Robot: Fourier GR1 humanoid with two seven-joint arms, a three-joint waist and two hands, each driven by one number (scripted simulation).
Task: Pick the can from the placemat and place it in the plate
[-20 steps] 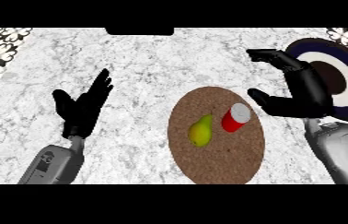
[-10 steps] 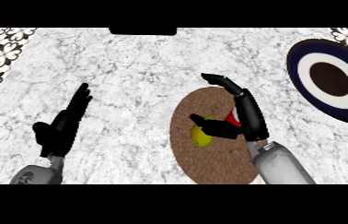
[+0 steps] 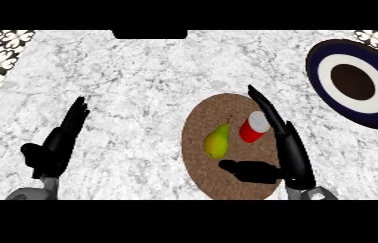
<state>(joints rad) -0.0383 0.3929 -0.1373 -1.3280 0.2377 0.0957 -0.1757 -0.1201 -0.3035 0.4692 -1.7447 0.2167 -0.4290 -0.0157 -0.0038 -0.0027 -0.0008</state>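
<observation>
Right hand: had drawn back from over the can, which half a second before it partly covered; the can now showed whole. Fingers straight and spread from the thumb, lying along the can's right side, whether touching cannot be told; thumb below it.
Can: red, pale top, standing on the brown round placemat.
Pear: yellow-green, just left of the can.
Plate: dark-rimmed, upper right, well apart.
Left hand: open, resting at lower left.
Counter: marbled.
</observation>
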